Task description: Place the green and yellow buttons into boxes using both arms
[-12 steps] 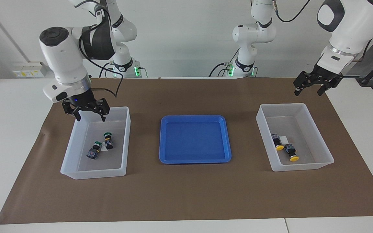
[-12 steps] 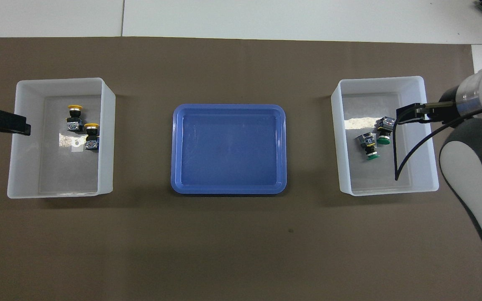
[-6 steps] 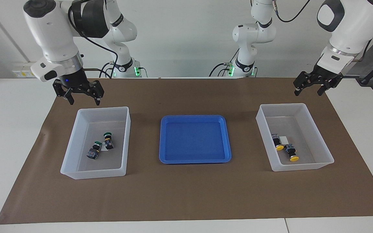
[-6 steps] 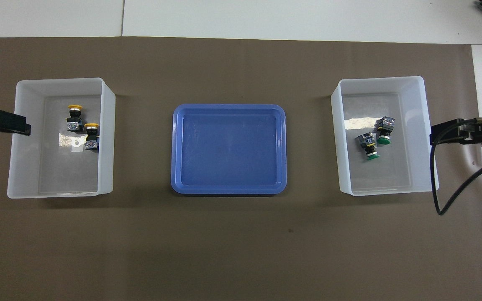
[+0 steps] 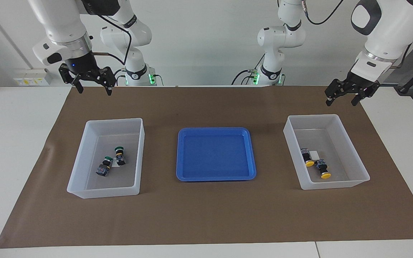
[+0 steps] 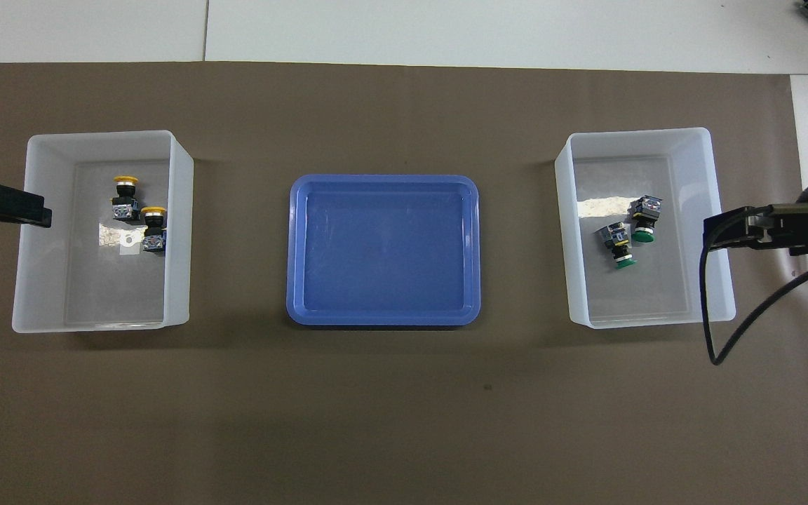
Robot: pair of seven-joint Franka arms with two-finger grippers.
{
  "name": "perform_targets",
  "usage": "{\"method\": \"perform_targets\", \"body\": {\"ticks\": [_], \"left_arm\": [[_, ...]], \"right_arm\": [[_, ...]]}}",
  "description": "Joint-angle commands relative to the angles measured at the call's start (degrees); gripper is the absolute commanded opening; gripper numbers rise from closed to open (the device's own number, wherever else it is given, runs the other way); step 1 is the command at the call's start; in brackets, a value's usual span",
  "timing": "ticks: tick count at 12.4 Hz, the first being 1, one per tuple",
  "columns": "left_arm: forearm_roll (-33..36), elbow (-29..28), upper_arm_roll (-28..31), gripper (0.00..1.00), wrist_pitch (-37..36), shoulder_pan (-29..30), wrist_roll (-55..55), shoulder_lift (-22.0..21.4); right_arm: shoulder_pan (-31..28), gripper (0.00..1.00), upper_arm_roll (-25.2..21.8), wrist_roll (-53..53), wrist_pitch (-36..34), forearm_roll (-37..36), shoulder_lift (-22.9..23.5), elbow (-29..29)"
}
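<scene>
Green caps: two buttons lying on their sides, touching or nearly so, near the middle of the box at the right arm's end of the table; in the overhead view they sit at about 12 o'clock from that box's centre.

Yellow caps: two buttons on their sides, close together by a white label, in the second box at the left arm's end; in the overhead view at about 1 o'clock from its centre.

Blue tray: flat on the brown mat, between the two boxes and apart from both.

Right gripper: raised by the outer side of the green-cap box, at 12 o'clock from it in the facing view. Wrist points straight down, forearm rising steeply out of view. Fingers spread apart, nothing between them.

Left gripper: raised by the outer side of the yellow-cap box, at 1 o'clock from it in the facing view. Wrist tilted down toward the table, forearm slanting up and outward. Fingers spread apart, nothing between them.
</scene>
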Motion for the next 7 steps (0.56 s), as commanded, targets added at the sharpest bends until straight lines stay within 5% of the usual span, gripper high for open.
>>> {"method": "perform_targets", "body": {"ticks": [1, 7], "left_arm": [[0.4, -0.6, 0.1, 1.00, -0.7, -0.2, -0.6, -0.7], [0.4, -0.6, 0.0, 1.00, -0.1, -0.3, -0.3, -0.7]], "right_arm": [[-1.4, 1.00, -0.1, -2.6, -1.4, 2.3, 0.9, 3.1], [-2.4, 1.00, -0.3, -8.4, -3.9, 2.3, 1.5, 4.3]]}}
